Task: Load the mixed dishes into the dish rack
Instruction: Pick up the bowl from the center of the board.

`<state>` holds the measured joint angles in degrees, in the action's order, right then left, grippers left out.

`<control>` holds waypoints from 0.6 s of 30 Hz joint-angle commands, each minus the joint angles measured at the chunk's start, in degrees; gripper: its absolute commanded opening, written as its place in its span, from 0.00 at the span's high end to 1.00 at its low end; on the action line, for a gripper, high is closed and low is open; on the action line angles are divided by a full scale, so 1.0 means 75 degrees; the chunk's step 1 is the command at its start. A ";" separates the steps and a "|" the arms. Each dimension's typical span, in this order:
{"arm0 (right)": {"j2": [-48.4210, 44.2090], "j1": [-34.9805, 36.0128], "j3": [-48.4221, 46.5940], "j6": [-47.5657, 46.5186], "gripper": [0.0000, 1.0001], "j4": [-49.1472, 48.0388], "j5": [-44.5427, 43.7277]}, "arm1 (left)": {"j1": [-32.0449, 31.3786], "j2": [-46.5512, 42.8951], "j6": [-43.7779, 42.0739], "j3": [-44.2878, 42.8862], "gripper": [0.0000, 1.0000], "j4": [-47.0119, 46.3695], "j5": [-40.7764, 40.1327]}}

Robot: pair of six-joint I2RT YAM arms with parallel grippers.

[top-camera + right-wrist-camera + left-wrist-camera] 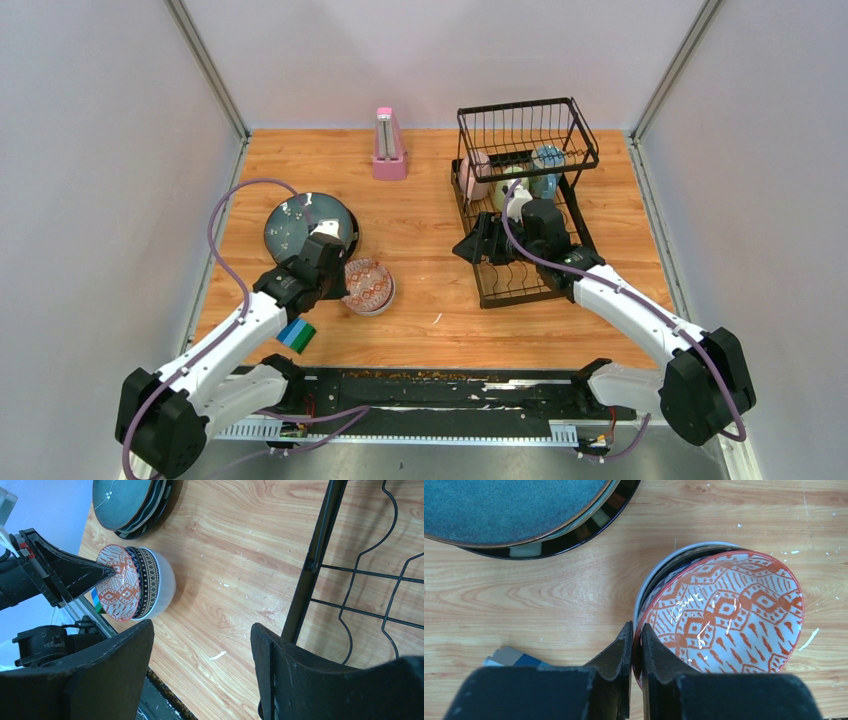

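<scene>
- Bright, even, diffuse light falls from above in all three views; the wooden worktop (430, 230) has no dark corners.
- Shadows are soft and short, such as the faint rim under the plates (310, 225).
- Small white glints streak the glazed red-patterned bowl (724, 610).
- The left claw (636, 627) and right claw (201, 630) loom near their lenses, black, featureless and slightly soft.
- In the overhead view, the wall rails (207, 65) splay outward.

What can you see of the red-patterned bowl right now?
The red-patterned bowl looks like glossy ceramic: white inside with orange-red diamonds and zigzags, red rim. It tops a nested stack, tilted, over a dark banded bowl and a white bowl on the wooden table. The left gripper pinches its near rim, one finger inside, one outside.
</scene>
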<state>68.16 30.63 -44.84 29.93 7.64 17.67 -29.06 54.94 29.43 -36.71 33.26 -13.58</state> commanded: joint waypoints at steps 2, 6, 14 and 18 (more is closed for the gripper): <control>-0.0041 0.0029 -0.0142 0.0075 0.28 -0.0222 0.0039 | 0.0031 -0.0276 -0.0003 0.0031 1.00 -0.0346 0.0017; -0.0053 0.0029 -0.0115 0.0075 0.28 -0.0222 0.0035 | 0.0031 -0.0417 0.0012 0.0074 1.00 -0.0343 -0.0013; -0.0088 0.0029 -0.0080 0.0087 0.28 -0.0219 0.0000 | 0.0031 -0.0527 0.0014 0.0088 1.00 -0.0424 -0.0041; -0.0100 0.0029 -0.0069 0.0076 0.27 -0.0222 -0.0002 | 0.0031 -0.0564 0.0019 0.0096 1.00 -0.0508 0.0037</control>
<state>68.16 30.63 -44.84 29.93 7.64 17.65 -29.06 52.25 29.45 -35.83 33.17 -13.61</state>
